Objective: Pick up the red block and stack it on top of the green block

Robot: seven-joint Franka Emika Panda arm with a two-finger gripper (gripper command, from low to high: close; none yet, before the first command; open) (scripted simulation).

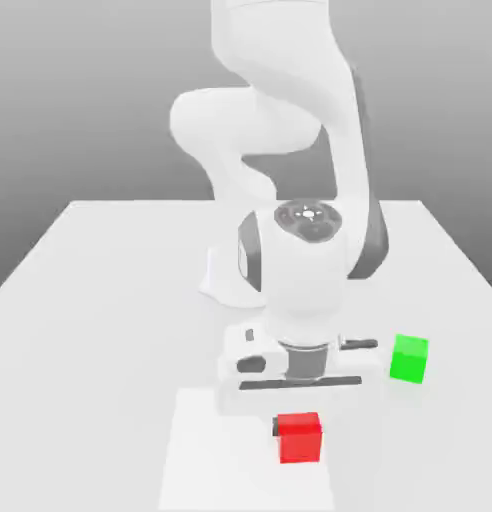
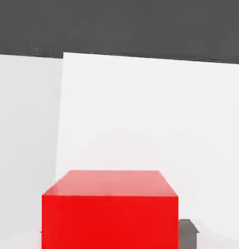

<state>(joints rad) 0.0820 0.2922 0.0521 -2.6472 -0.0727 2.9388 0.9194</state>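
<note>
The red block (image 1: 300, 437) is near the table's front edge, directly under my hand. My gripper (image 1: 299, 428) is shut on it; a dark fingertip (image 1: 277, 427) lies flush against the side of the block on the exterior view's left. In the hand view the red block (image 2: 110, 214) fills the near field and a grey fingertip (image 2: 188, 232) touches one of its sides, while the other finger is hidden. The green block (image 1: 409, 359) rests on the table to the exterior view's right of my hand and slightly farther back. It is out of the hand view.
The arm's white base (image 1: 230, 285) stands behind my hand at the middle of the white table (image 1: 100, 280). A paler rectangular patch (image 1: 205, 450) lies on the table under the red block.
</note>
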